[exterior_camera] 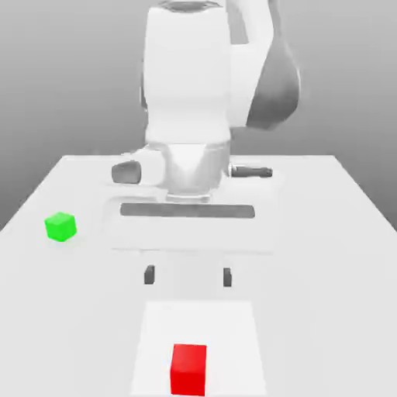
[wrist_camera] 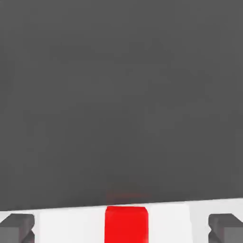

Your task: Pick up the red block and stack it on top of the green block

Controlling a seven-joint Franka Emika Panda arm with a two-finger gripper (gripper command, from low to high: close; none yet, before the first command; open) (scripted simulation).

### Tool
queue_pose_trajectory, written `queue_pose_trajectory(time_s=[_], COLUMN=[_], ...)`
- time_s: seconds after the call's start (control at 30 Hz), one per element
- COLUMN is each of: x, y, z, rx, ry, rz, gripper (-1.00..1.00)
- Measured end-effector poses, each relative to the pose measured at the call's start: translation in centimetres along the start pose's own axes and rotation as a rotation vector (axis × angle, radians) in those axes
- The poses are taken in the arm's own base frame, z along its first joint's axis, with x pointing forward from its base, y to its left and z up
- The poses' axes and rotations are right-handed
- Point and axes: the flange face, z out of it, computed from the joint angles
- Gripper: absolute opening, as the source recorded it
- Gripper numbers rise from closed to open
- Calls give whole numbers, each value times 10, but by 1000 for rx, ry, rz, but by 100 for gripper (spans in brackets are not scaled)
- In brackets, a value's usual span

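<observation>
- Exterior view: gripper (exterior_camera: 188,276), one, white, its two dark fingertips (exterior_camera: 150,274) wide apart, nothing between them.
- Exterior view: red block (exterior_camera: 188,371), one, matte, near the front edge of a white patch (exterior_camera: 199,326) on the pale table (exterior_camera: 333,287).
- Exterior view: green block (exterior_camera: 60,226), one, on the table toward the exterior view's left, well apart from the red.
- Hand view: red block, partly seen, between the lines of the parted fingertips; its height against them I can't quite judge.
</observation>
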Motion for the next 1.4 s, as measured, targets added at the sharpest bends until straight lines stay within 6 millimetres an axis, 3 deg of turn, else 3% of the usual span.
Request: queue_pose_trajectory(time_s=[0.1,0.27,0.3,0.53,0.7,0.8,0.87,0.93,1.0,1.07,1.2,1.3,1.4], x=[-11,-19,-21,-21,-13,28,51,78,83,77,47,10,-36], y=[14,23,24,24,24,87,139,224,291,347,428,489,538], z=[55,123,133,133,79,60,49,35,23,13,-1,-9,-12], rx=[-63,-84,-85,-85,-87,-113,-131,-153,-169,-177,-178,-164,-135], ry=[-59,-79,-79,-79,-77,-46,-28,-9,1,6,4,-4,-15], rz=[5,7,7,7,15,140,242,413,544,653,827,986,1145], gripper=[0,0,-100,-100,-100,-100,-100,-100,-100,-100,-100,-100,-100])
